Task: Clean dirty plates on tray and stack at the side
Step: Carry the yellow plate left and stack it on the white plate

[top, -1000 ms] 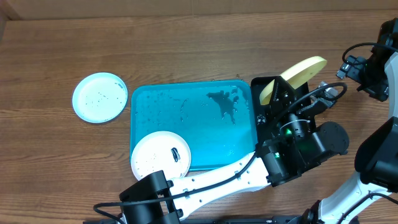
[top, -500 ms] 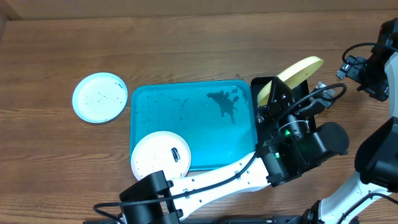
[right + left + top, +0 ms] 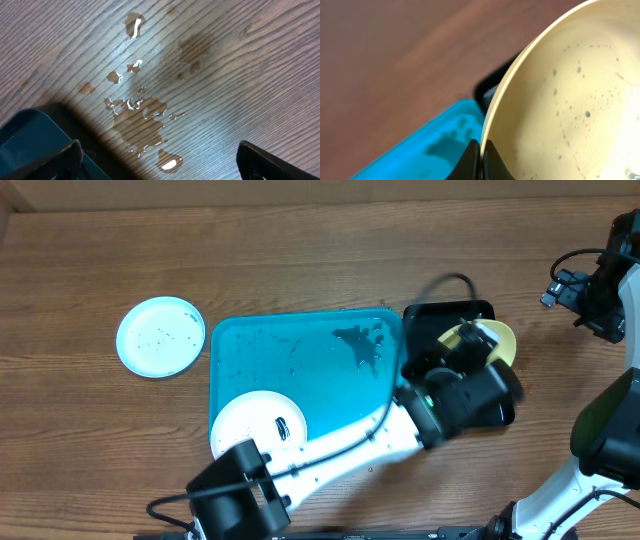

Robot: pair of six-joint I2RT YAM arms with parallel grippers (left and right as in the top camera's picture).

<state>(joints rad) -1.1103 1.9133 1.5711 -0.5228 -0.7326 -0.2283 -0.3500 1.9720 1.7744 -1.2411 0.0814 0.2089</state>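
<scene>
My left gripper (image 3: pixel 465 348) is shut on the rim of the lime-green-rimmed plate (image 3: pixel 498 340) and holds it over the black tray (image 3: pixel 440 314). In the left wrist view the fingertips (image 3: pixel 471 156) pinch the plate's edge (image 3: pixel 560 100); dark specks dot its pale face. The turquoise tray (image 3: pixel 300 370) lies in the middle, wet, with a dark smudge; it also shows in the left wrist view (image 3: pixel 420 155). The all-white plate (image 3: pixel 258 430) sits on the tray's near left corner. The teal-rimmed plate (image 3: pixel 160 337) lies on the table left of the tray. My right gripper (image 3: pixel 160 170) is open and empty over bare wood.
Water puddles (image 3: pixel 142 112) lie on the wood under my right gripper, beside a dark glossy tray corner (image 3: pixel 30 137). The right arm (image 3: pixel 600 290) stands at the table's far right edge. The left arm (image 3: pixel 350 450) crosses the turquoise tray's near right corner.
My left gripper has swung and turned with the lime-green plate, bringing it from steeply tilted at the black tray's far edge to lower over that tray. The right arm has not moved.
</scene>
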